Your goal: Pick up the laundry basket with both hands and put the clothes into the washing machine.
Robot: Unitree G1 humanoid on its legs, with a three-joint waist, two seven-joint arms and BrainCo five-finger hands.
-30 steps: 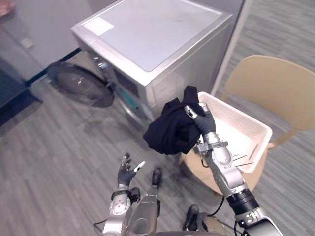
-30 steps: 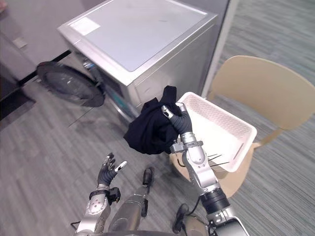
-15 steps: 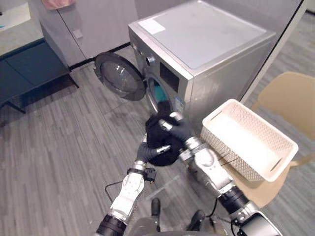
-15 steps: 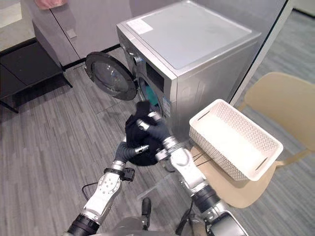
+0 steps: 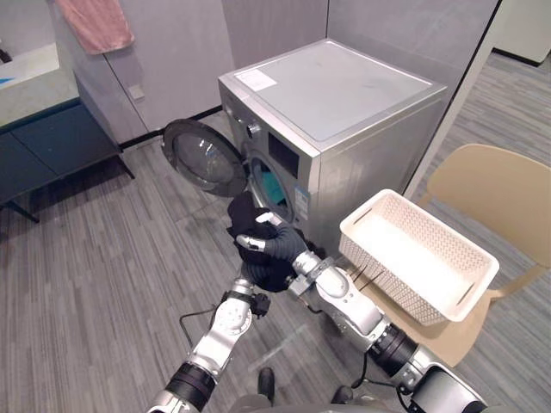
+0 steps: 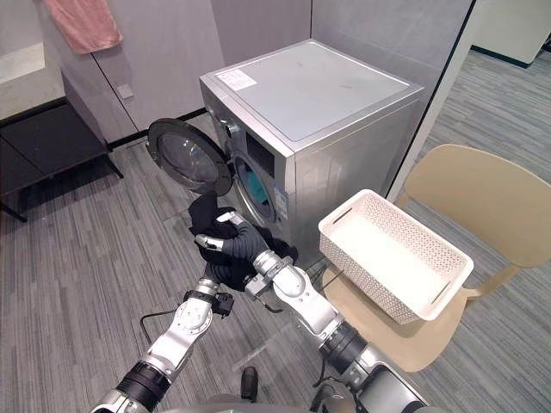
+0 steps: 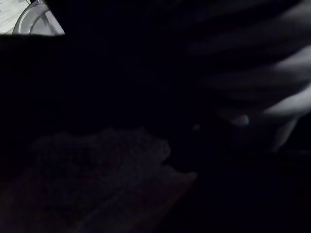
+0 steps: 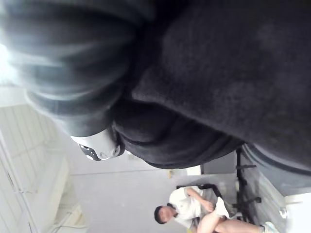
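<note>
Here, right hand (image 5: 274, 243) gripping black garment (image 5: 244, 213), left hand (image 5: 244, 287) beneath, its fingers hidden, cannot tell.

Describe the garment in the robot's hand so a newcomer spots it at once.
Find the silver washing machine with its round door open. Before the drum opening, the right hand curls round a bunched black garment. Unlike the pink cloth hanging on the wall, it is dark and held in mid-air.
</note>
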